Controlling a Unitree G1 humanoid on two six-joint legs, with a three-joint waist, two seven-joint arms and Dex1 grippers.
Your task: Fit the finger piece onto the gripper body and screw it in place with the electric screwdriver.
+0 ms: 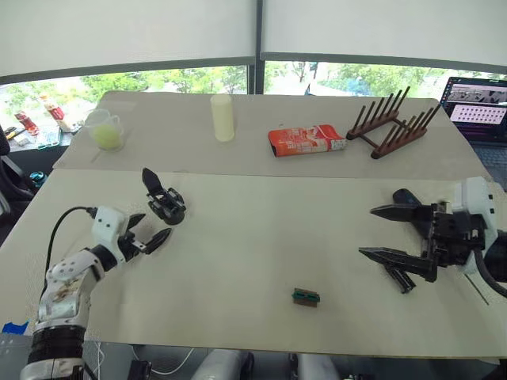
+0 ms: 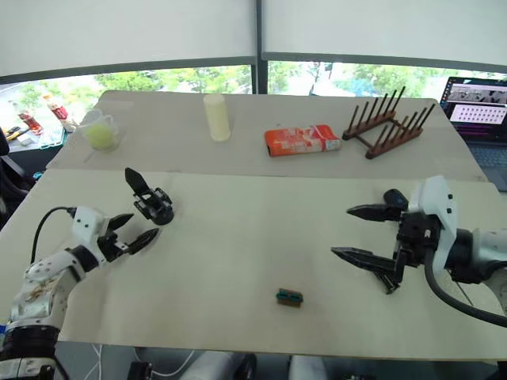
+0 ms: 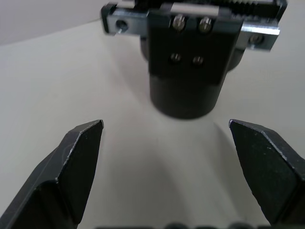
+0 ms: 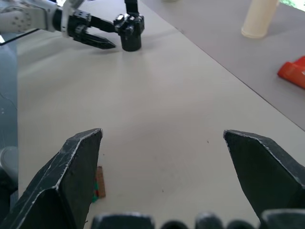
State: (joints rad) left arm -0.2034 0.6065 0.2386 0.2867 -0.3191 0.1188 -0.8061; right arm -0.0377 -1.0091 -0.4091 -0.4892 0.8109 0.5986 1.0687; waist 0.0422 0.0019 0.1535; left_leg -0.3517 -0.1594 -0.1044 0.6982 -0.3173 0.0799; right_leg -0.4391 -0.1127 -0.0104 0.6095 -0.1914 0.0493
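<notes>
The gripper body (image 1: 165, 203) is standing on the cream table (image 1: 261, 261) toward its left side, one pointed finger sticking up. The left gripper (image 1: 147, 235) is sitting just beside it with its jaws spread and holding nothing. The right gripper (image 1: 390, 234) is hovering well apart near the table's right edge, jaws also gaping and empty. Between them a wide bare stretch is lying open, with a small green-and-brown block (image 1: 306, 297) resting near the front edge
</notes>
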